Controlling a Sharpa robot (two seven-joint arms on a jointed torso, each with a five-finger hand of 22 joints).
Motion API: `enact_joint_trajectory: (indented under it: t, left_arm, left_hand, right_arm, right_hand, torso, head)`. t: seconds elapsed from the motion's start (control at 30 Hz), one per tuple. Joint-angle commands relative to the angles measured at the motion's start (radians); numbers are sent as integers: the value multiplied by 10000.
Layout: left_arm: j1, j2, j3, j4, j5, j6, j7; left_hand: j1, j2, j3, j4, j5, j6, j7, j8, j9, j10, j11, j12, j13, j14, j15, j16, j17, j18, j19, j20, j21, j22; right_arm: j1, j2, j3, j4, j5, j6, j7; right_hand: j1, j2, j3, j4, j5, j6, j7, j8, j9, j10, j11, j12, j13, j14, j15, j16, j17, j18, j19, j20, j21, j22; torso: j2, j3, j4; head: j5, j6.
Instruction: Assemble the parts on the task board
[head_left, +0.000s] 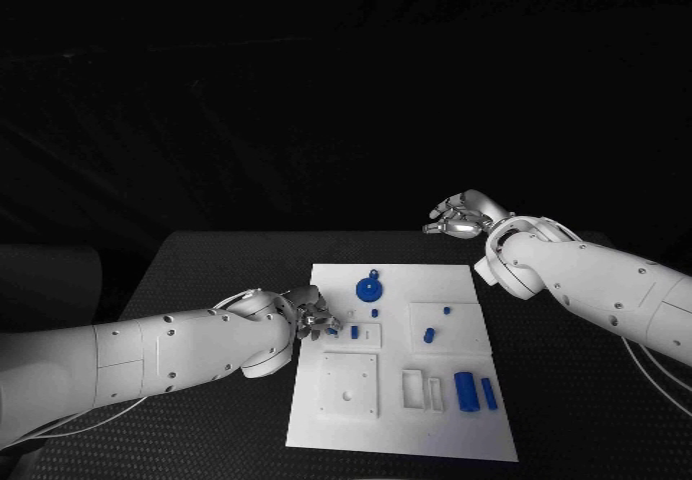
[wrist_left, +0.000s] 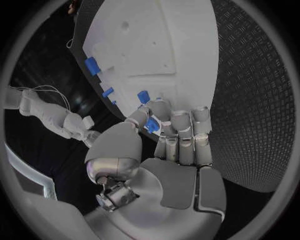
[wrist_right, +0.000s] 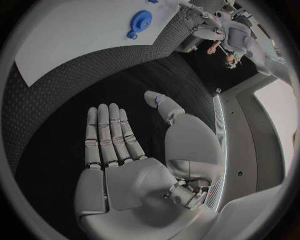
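Black table (head_left: 216, 260), one task board (head_left: 389, 420); left hand (head_left: 306, 312) pinches one blue part (wrist_left: 152, 125); right hand (head_left: 464, 217) empty, fingers apart.

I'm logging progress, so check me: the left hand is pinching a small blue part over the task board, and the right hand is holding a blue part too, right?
Not quite. The left hand does pinch a small blue part at the task board, but the right hand holds nothing: the right wrist view shows its fingers apart and its palm bare, off the board.
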Motion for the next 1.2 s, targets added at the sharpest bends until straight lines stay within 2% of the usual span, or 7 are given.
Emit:
enact_joint_trajectory:
  t: [0.03,0.57,1.2]
  left_arm:
    - [-4,75,4,-38,-194,100,15]
    - [-14,146,5,-98,-738,656,-94]
    - [-32,317,6,-254,-1160,762,-169]
  left_hand:
    - [62,8,58,-13,40,578,-469,57,5,72,-11,-33,19,28,-20,2,9,-17,80,-1101,52,171]
    - [50,-35,58,-20,33,597,-473,49,5,86,-14,-21,43,39,-21,13,21,-15,85,-1102,65,178]
    - [51,-49,68,-19,31,605,-475,43,5,88,-16,-17,58,41,-22,18,28,-12,89,-1104,72,180]
  right_arm:
    - [-2,12,3,14,0,40,69]
    - [-2,15,3,22,0,49,68]
    - [-3,9,3,67,0,50,68]
  right_hand:
    - [-1,54,1,55,45,-66,251,43,-15,-60,25,64,-12,-74,30,70,-20,-5,-37,68,-62,11]
    - [-2,56,-1,58,46,-67,251,45,-19,-62,26,74,-30,-77,31,80,-33,-3,-37,71,-66,16]
    - [-3,57,-3,60,46,-67,252,47,-24,-64,27,86,-51,-80,32,91,-49,0,-36,73,-70,23]
  torso:
    - [1,-3,-3]
    - [-4,1,-4]
    - [3,-3,-10]
  head:
    - [3,-10]
    - [-3,-41]
    - [-17,-63]
